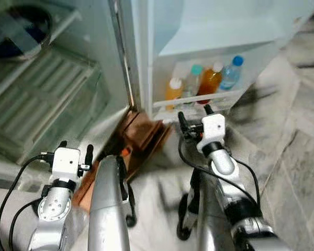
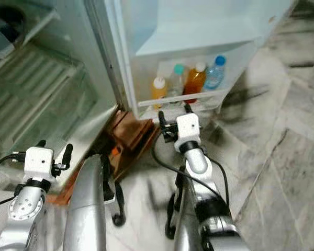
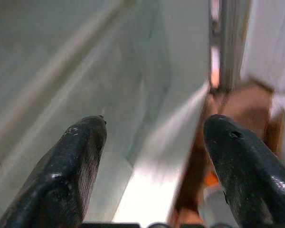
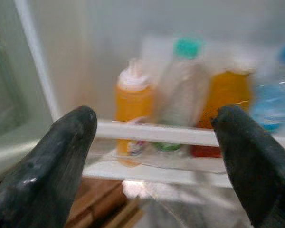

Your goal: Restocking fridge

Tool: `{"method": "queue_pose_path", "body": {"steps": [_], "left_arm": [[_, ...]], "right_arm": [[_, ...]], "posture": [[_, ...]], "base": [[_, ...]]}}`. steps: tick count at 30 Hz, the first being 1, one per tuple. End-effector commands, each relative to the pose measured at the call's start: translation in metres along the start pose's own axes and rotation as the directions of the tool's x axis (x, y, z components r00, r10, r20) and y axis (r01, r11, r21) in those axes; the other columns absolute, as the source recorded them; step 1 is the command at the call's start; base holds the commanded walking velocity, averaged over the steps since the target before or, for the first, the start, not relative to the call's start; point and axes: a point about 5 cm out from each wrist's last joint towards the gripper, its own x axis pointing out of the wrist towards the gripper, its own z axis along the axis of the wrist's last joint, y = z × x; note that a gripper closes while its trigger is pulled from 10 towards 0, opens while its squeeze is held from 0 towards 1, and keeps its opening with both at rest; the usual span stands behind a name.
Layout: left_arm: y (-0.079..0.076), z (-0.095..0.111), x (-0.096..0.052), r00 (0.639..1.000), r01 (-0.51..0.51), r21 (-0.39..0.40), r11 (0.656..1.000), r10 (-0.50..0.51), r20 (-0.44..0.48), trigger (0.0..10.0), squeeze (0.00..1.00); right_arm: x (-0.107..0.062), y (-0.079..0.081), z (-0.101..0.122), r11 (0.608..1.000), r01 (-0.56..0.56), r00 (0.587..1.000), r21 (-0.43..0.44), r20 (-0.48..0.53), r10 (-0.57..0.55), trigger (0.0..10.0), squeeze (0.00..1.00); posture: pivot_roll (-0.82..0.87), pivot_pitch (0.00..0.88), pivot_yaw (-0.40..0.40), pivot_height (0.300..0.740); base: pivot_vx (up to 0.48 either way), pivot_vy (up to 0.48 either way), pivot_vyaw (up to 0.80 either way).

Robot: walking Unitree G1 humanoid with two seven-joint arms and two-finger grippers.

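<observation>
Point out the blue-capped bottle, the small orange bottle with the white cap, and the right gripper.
blue-capped bottle (image 1: 231, 75), left eye view, on its clear body below the cap.
small orange bottle (image 4: 132, 102), right wrist view, on its orange body.
right gripper (image 1: 194, 116), left eye view, midway between its open fingertips.

Home kitchen: open fridge (image 1: 68, 78) with bottles (image 1: 212, 81) lined on its door shelf (image 1: 196, 99), standing on a marble-tile floor (image 1: 293, 157).

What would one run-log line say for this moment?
right gripper: open, empty, facing door shelf | four bottles on shelf | left gripper: open, empty, near fridge body
</observation>
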Motion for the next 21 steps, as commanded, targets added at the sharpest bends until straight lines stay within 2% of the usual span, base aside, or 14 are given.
{"method": "queue_pose_path", "body": {"steps": [1, 7, 12, 14, 21], "left_arm": [[0.003, -0.005, -0.002, 1.0, -0.025, -0.008, 1.0, 0.025, -0.013, 10.0, 0.0], [-0.003, -0.004, 0.002, 1.0, -0.013, -0.016, 1.0, 0.013, 0.003, 10.0, 0.0], [-0.004, -0.008, -0.001, 1.0, -0.03, -0.033, 0.999, 0.03, -0.007, 10.0, 0.0], [-0.007, -0.009, -0.001, 1.0, -0.028, -0.037, 0.999, 0.028, -0.011, 10.0, 0.0], [-0.007, -0.004, 0.007, 0.999, -0.028, -0.032, 0.999, 0.029, 0.014, 10.0, 0.0]], "right_arm": [[-0.007, -0.004, 0.006, 0.999, 0.036, 0.999, 0.011, 0.02, -0.036, 10.0, 0.0], [-0.017, -0.006, 0.02, 1.0, 0.018, 0.997, 0.024, 0.068, -0.02, 10.0, 0.0], [-0.018, -0.009, 0.02, 0.999, 0.032, 0.999, 0.007, 0.044, -0.032, 10.0, 0.0], [-0.018, -0.009, 0.015, 0.999, 0.026, 1.0, 0.035, 0.004, -0.027, 10.0, 0.0], [-0.017, -0.012, 0.008, 0.997, 0.047, 0.998, 0.062, -0.043, -0.044, 10.0, 0.0]], "posture": [[0.07, 0.099, 0.004, 0.573], [0.06, 0.078, 0.02, 0.583], [0.06, 0.071, 0.014, 0.618], [0.06, 0.069, 0.009, 0.633], [0.07, 0.061, 0.01, 0.673]], "base": [[0.0, 0.0, 0.0], [0.0, 0.0, 0.0], [0.0, 0.0, 0.0], [0.0, 0.0, 0.0], [0.0, 0.0, 0.0]]}}
